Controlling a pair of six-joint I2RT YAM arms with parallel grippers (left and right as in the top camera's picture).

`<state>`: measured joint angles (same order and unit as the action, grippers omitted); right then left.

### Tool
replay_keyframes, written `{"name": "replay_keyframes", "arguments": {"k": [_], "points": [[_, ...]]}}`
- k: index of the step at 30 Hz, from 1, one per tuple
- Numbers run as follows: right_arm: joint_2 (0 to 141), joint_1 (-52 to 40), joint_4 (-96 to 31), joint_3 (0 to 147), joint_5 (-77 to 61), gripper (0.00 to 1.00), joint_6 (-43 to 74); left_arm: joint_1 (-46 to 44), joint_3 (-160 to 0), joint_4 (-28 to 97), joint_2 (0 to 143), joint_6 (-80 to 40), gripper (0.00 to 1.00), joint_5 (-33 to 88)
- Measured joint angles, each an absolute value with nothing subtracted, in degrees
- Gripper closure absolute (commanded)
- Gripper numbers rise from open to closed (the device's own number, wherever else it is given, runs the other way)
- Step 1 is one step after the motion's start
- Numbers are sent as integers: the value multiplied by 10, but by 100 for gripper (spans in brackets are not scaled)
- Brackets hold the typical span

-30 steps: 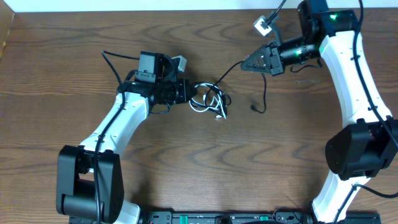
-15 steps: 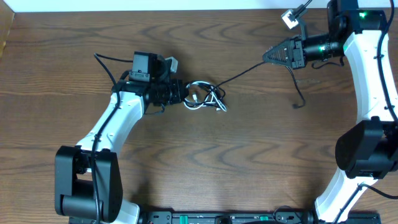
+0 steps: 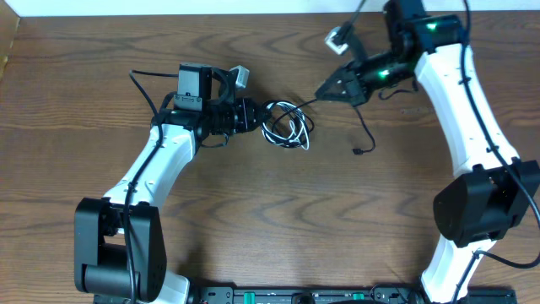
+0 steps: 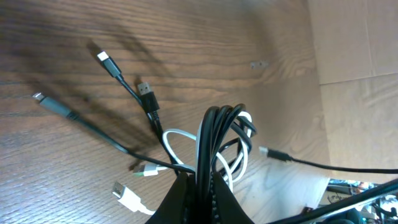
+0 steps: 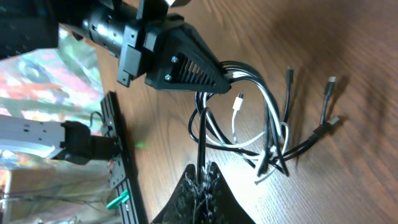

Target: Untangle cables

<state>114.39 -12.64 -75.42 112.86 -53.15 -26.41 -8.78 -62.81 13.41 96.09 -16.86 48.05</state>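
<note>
Black cable (image 3: 308, 101) leads from the tangle (image 3: 287, 128), clamped in the left pincer (image 3: 257, 118) at its nine o'clock, toward two o'clock into the right pincer (image 3: 321, 93), clamped on it

Even, diffuse light is falling on the surface (image 3: 278, 211) in the overhead view, leaving only faint, soft shadows beside the cables (image 3: 285, 128), while a green lamp (image 3: 436, 25) is glowing on the right arm (image 3: 460, 93). In the left wrist view the cables are showing sharp at centre and casting broad, smeared shadows over the wood, while the left end effector (image 4: 200, 183) is sitting as a dark, featureless wedge at the bottom. In the right wrist view the right end effector (image 5: 202, 169) is blurring at close range, the left margin is dissolving into a bright, colourful smear, and a green glint (image 5: 138, 146) is reflecting off the surface.
</note>
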Motion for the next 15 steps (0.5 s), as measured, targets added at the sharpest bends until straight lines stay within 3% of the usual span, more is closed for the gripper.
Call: {"name": "replay_keyframes", "arguments": {"k": [15], "points": [[1174, -214, -661, 1129, -425, 99, -149, -87, -628, 81, 873, -241, 93, 492]]}}
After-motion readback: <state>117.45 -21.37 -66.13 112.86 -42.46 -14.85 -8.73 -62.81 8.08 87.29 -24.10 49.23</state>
